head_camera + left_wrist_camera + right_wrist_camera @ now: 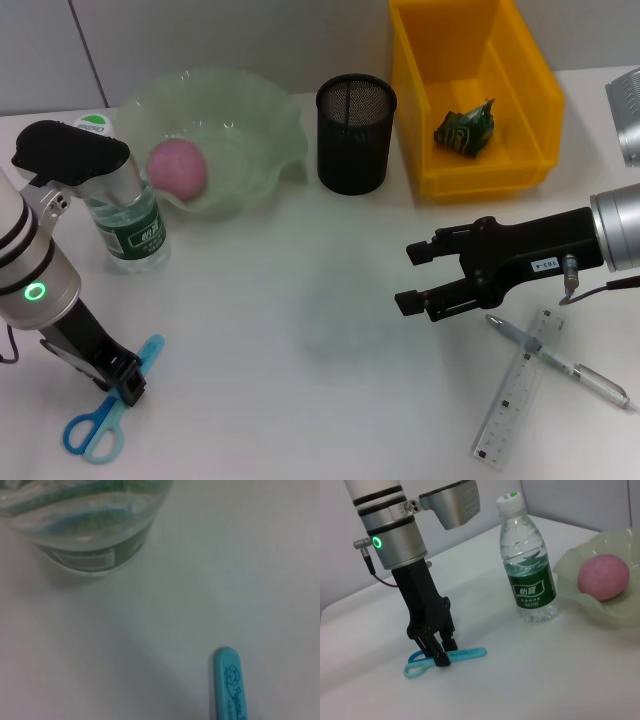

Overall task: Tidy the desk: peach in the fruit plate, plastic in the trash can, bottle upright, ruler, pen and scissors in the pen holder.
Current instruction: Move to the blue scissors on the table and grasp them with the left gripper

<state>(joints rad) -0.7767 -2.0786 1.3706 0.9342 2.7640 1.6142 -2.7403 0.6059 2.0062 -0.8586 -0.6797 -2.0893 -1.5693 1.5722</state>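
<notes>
- Blue-handled scissors (105,415) lie at the lower left of the head view on the white tabletop (300,340); we see our left tool (128,385) clenched on them near the blades.
- We hold our right tool (412,275) released at right of centre, above the tabletop, grasping nothing.
- Just below it, at lower right, the pen (555,360) lies across the clear ruler (518,390).
- We see the bottle (125,205) upright at left, beside the fruit plate (260,120) holding the peach (178,167).
- At upper centre stands the black mesh pen holder (355,133).
- Green plastic (465,128) lies in the yellow trash can (530,80) at upper right.
</notes>
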